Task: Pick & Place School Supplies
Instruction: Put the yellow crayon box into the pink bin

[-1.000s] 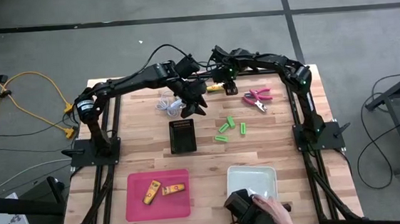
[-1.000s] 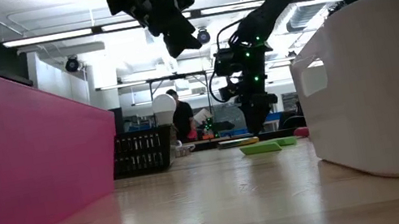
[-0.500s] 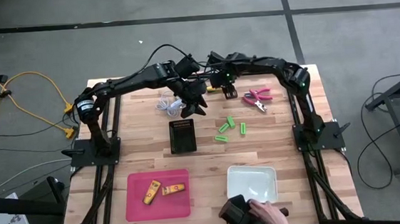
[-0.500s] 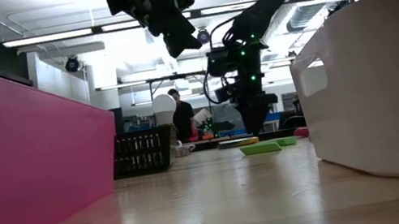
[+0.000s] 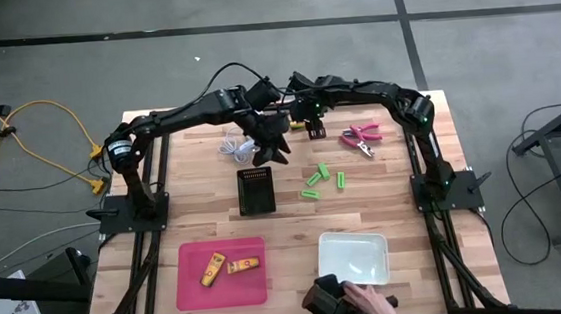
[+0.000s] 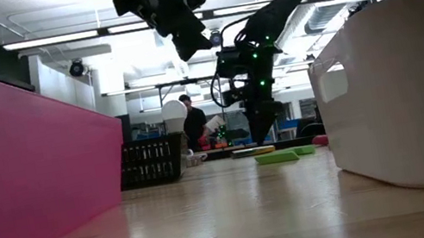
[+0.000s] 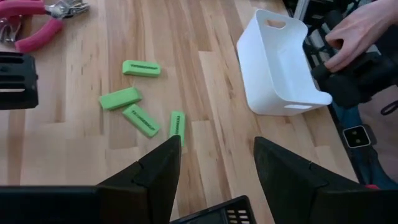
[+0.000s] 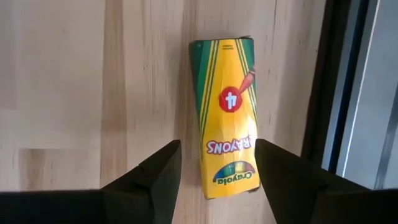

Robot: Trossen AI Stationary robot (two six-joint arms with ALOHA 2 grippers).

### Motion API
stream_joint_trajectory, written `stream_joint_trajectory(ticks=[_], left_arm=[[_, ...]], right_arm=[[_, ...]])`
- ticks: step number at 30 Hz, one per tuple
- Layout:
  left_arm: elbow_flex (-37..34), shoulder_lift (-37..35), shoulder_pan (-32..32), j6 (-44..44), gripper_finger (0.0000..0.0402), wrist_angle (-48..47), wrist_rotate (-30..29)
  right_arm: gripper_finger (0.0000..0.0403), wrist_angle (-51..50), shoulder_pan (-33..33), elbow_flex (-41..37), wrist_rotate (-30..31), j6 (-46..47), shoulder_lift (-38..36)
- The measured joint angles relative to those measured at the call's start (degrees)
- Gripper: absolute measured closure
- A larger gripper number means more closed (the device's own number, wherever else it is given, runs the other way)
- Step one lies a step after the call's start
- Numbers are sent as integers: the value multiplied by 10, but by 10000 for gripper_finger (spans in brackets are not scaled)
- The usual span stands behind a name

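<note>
Right gripper (image 8: 211, 168) now shifted left over the crayon box (image 8: 227, 143), fingers spread, holding nothing; left gripper (image 7: 214, 165) parked open, empty; grasp next, probably.

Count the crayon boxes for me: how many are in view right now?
3 crayon boxes. Two lie side by side in the pink tray: one, another. The third lies on the table near its far edge, under the open right gripper. None seems hidden.

— Where do the 2 crayon packs (image 5: 227, 268) lie?
— In the tray (image 5: 192, 286), left of the bin (image 5: 352, 255).
— And the box (image 5: 256, 190)?
— Mid-tabletop (image 5: 365, 206), left of the 4 erasers (image 5: 320, 178), with the pliers (image 5: 361, 137) behind them.
</note>
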Motion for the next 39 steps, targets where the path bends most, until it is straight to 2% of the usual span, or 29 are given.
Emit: stream_joint_trajectory(ticks=[7, 16, 34, 39], left_arm=[[0, -21, -6, 12, 204, -15, -9], [0, -41, -8, 16, 204, -22, -10], [-2, -40, -32, 16, 204, -34, -21], [-2, -40, -31, 16, 204, -35, -23]], right_arm=[[208, -5, 21, 0, 57, -1, 0], [208, -2, 55, 0, 60, 1, 0], [208, 39, 31, 1, -30, 10, 9], [208, 48, 28, 0, -23, -4, 29]])
